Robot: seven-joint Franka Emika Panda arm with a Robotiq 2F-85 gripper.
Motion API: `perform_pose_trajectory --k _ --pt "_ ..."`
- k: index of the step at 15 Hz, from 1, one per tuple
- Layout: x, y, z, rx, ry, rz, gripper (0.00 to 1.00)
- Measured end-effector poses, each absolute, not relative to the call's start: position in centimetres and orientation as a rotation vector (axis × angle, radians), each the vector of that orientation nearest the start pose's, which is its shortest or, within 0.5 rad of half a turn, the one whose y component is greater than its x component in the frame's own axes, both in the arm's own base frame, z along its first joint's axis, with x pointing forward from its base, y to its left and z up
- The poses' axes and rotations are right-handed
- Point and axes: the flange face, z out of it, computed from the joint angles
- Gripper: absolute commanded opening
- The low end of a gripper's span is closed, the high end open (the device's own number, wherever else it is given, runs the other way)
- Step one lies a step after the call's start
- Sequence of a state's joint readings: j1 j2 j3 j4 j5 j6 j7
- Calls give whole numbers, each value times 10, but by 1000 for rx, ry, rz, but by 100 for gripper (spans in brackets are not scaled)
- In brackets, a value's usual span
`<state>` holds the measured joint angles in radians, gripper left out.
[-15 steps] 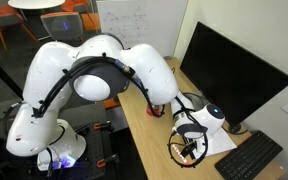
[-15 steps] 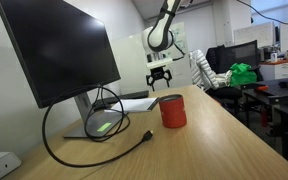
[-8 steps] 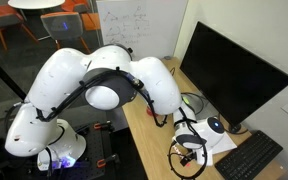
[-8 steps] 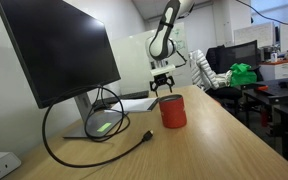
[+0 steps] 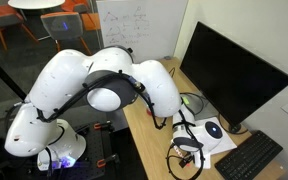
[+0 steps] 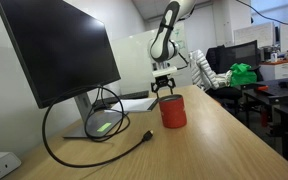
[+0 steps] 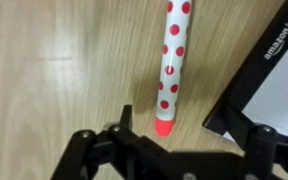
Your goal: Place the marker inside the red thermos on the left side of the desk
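**Item: marker pick-up, hazards noted.**

- **Hand** [image 7: 187,140]: we record it as open, low over the tabletop [image 7: 54,60], jaws spread to either side of the marker's red end and holding nothing.
- **Marker** [image 7: 172,60]: lies flat on the wood, white with red dots, running away from the hand. Only its tip sits between the jaws, and off-centre.
- **Red thermos** [image 6: 172,112]: stands upright on the tabletop, near the hand in an exterior view. We cannot tell the gap between them.
- **Black item** [image 7: 249,80]: printed with lettering, just beside the marker and close to one jaw.

**Risks, in our judgement:**
1. Closing on the tip alone could pinch the marker out or let it swivel.
2. The round barrel may roll if one jaw touches it first.
3. The jaw nearest the black item could catch its edge on the way down.
4. An end-held marker may hang tilted and strike the thermos rim, or the hand may nudge the thermos over.
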<state>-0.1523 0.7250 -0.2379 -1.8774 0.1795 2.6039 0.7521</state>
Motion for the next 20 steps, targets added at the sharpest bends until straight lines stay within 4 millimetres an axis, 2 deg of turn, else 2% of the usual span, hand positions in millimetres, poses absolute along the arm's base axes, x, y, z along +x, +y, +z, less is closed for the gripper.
perform_pose_trajectory --k 1,2,7,10,11,13,16,20 --pt "584 -236 130 -2602 1852 -68 80" --pt "585 -234 129 -2601 1851 -72 67" --pt "590 -222 131 -2611 1819 -117 28" --pt "586 -215 134 -2618 1809 -126 6" --pt "584 -213 135 -2625 1807 -123 1" --pt "576 -207 140 -2652 1794 -117 5" --pt "564 -195 154 -2715 1716 -150 5" --pt "559 -169 178 -2798 1574 -336 5"
